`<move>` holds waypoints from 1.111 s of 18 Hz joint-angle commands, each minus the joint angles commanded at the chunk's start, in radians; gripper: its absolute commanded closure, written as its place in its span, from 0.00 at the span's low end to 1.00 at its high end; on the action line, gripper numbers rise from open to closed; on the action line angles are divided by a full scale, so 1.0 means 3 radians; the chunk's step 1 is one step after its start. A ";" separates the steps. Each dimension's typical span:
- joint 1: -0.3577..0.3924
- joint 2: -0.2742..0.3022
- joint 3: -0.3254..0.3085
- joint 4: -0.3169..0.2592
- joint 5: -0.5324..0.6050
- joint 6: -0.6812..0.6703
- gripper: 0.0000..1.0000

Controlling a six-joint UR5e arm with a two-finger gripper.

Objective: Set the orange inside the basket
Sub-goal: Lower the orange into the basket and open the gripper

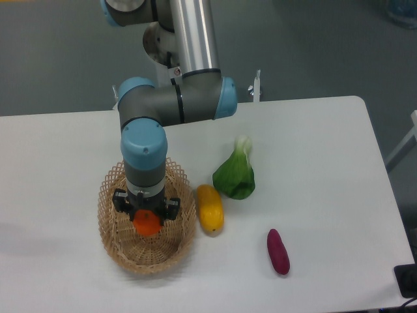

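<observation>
White table: orange w/in basket rim.

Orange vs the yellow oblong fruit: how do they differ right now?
The orange is round and bright orange; the yellow oblong fruit is elongated and larger. The orange sits in the end effector over the basket; the yellow fruit lies free on the table beside the basket. Both have smooth skin.

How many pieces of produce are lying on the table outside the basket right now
3. A yellow oblong fruit lies just right of the basket, a leafy green vegetable behind it, and a purple sweet potato further right. The arm could hide more.
</observation>
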 joint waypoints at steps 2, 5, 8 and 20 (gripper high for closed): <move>0.0000 -0.0066 0.0005 0.0005 0.0000 0.0005 0.32; 0.0000 -0.0092 0.0000 0.0000 0.0000 0.0000 0.32; 0.0000 -0.0108 0.0015 0.0005 0.0005 0.0010 0.28; 0.0046 -0.0021 0.0173 0.0005 0.0133 0.0041 0.00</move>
